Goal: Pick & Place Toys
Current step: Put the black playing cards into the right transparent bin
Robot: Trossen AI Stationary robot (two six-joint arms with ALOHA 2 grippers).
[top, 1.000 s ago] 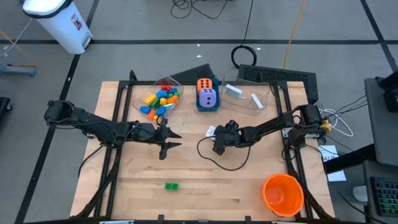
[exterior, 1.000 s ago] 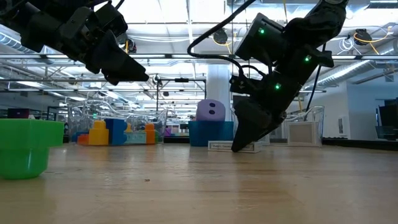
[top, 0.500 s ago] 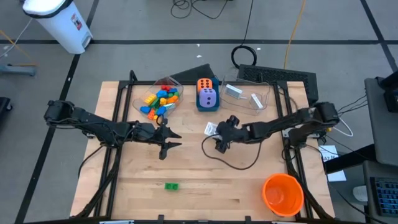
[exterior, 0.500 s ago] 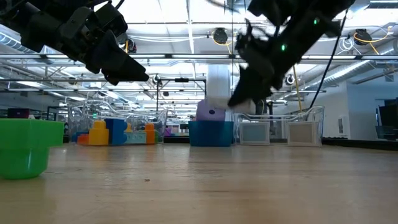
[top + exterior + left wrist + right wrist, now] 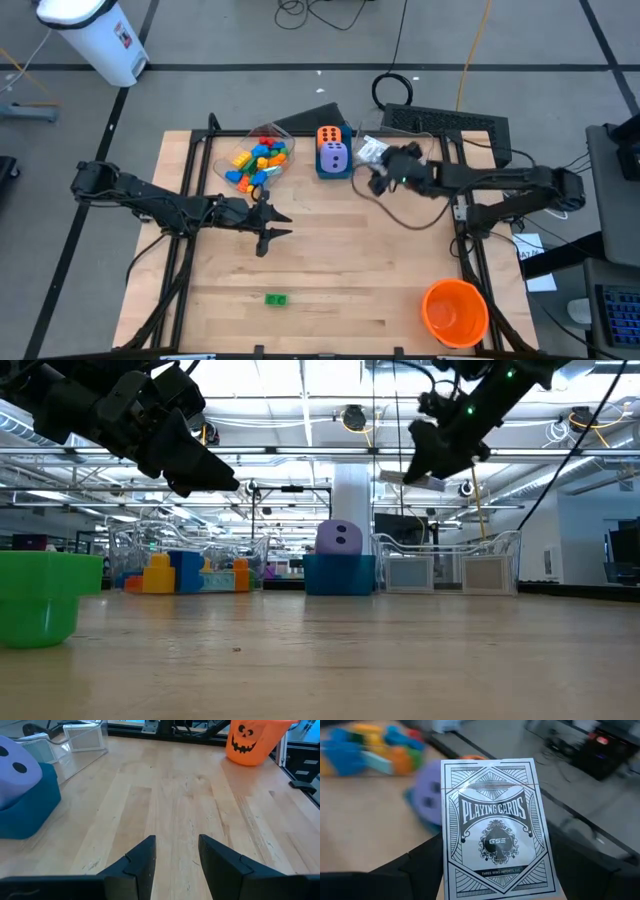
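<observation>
- Right wrist view fills with a white playing-card box (image 5: 492,827), printed "PLAYING CARDS", pinched flat between the right gripper's (image 5: 492,887) fingers.
- In the high view that box (image 5: 371,151) hangs in the air at the near end of the clear tub (image 5: 425,160), just beside the blue box (image 5: 334,170) that carries the purple die (image 5: 334,156) and orange die (image 5: 330,135).
- Risk, as I judge it: the box is gripped by one end and lies tilted, so it could slip or catch the tub's wall if lowered short of the opening, or knock the dice.
- The right arm stretches high across the desk's (image 5: 350,290) far side.
- The left gripper (image 5: 272,223) waits mid-desk, fingers apart and empty; a green brick (image 5: 276,298) lies well apart, near the front edge.
</observation>
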